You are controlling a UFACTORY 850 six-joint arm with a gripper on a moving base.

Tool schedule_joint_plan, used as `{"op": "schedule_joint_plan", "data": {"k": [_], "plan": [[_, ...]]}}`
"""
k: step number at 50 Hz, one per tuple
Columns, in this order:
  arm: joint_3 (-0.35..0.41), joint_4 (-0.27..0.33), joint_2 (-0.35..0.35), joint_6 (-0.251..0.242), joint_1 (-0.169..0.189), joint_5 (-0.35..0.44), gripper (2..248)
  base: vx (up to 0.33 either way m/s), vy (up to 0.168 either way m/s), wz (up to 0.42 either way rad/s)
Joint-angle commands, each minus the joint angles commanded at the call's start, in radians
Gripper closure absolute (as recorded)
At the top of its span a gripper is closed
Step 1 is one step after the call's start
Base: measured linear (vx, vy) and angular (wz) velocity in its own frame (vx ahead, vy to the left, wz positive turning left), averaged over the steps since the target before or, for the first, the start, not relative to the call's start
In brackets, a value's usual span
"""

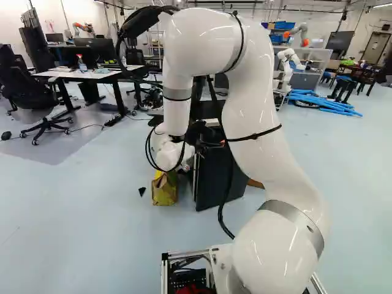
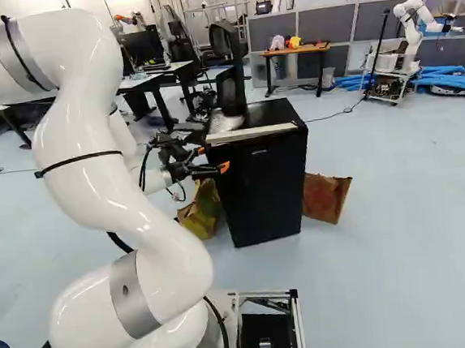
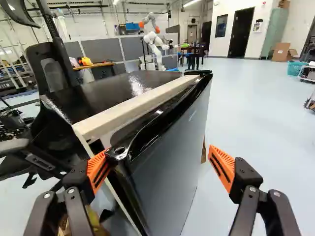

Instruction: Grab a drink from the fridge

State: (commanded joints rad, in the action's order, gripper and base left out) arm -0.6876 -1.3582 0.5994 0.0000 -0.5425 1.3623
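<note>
- Arm (image 1: 263, 122): we'd sweep it slowly on an arc about the door's far edge, where we read the hinge. No straight tug.
- Mini-fridge (image 2: 257, 196): upright ahead of us. Could slide if we yank.
- Fridge door (image 3: 170, 152): looks slightly ajar at its near edge. We judge we're at hook-and-pull, early in the task.
- Yellow-green paper bag (image 2: 201, 209): beside the fridge, below our gripper. Wrist needs to clear it.
- Gripper (image 3: 158, 150): fingers wide apart, nothing clamped. Leave the width alone while hooking.
- Drink: not visible, presumably inside the fridge.
- Orange pad (image 3: 97, 169): at the door's near top corner, contact unclear. We should seat it deeper behind the edge first; a shallow bite may slip.
</note>
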Motion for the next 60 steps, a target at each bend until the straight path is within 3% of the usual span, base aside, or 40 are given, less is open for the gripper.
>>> {"op": "schedule_joint_plan", "data": {"k": [60], "plan": [[0.163, -0.111, -0.081, 0.000, -0.055, 0.023, 3, 0.000, 0.000, 0.000]]}}
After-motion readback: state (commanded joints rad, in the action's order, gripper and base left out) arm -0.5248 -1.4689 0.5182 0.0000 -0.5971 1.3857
